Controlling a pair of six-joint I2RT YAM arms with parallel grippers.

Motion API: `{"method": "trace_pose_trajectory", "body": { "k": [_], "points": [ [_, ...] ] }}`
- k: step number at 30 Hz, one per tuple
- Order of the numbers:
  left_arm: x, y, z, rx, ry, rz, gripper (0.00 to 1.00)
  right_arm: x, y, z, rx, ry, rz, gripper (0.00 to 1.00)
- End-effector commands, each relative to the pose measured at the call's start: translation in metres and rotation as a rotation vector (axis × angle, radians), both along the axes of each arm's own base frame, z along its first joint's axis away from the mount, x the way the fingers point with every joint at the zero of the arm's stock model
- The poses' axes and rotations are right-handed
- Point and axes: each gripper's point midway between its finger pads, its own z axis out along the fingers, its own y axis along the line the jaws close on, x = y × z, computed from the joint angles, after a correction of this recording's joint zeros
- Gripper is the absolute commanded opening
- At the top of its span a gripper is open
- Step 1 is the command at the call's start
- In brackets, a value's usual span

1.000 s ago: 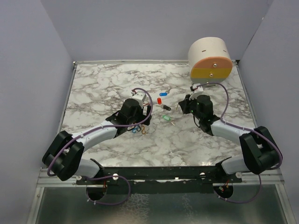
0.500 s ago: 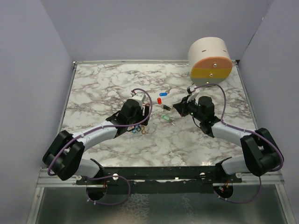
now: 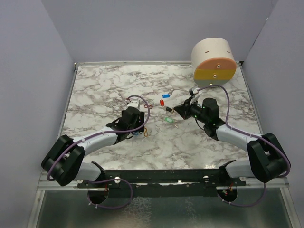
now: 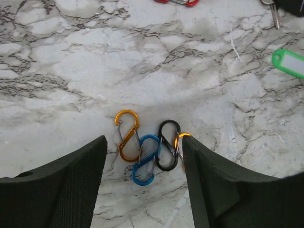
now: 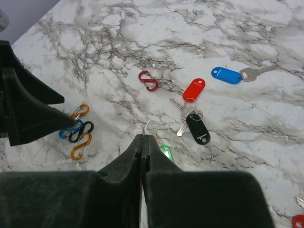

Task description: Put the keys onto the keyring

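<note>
Light was bright, even and diffuse, falling from overhead. The marble tabletop (image 3: 95, 90) carried only faint, soft-edged shadows under the arms. In the wrist views the close fingers (image 4: 57, 190) read dark and slightly soft, with little surface detail, while the marble beyond was sharp

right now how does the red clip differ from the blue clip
The red clip lies alone on the table, touching nothing; the blue clip sits in a bunch, packed between the orange clip and the black clip. The red clip is clear of both grippers; the blue clip lies between the open fingers of the left gripper. Both are small S-shaped clips lying flat.
</note>
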Motion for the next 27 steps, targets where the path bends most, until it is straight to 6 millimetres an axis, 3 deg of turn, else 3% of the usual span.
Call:
{"method": "trace_pose_trajectory", "body": {
  "k": [1, 27],
  "points": [
    [0.008, 0.020, 0.005, 0.038, -0.040, 0.121, 0.67, -0.003, 0.007, 0.023, 0.031, -0.059, 0.038, 0.01],
    [0.019, 0.032, -0.019, 0.115, -0.043, 0.201, 0.64, -0.001, 0.008, 0.021, 0.033, -0.056, 0.033, 0.01]
  ]
}}
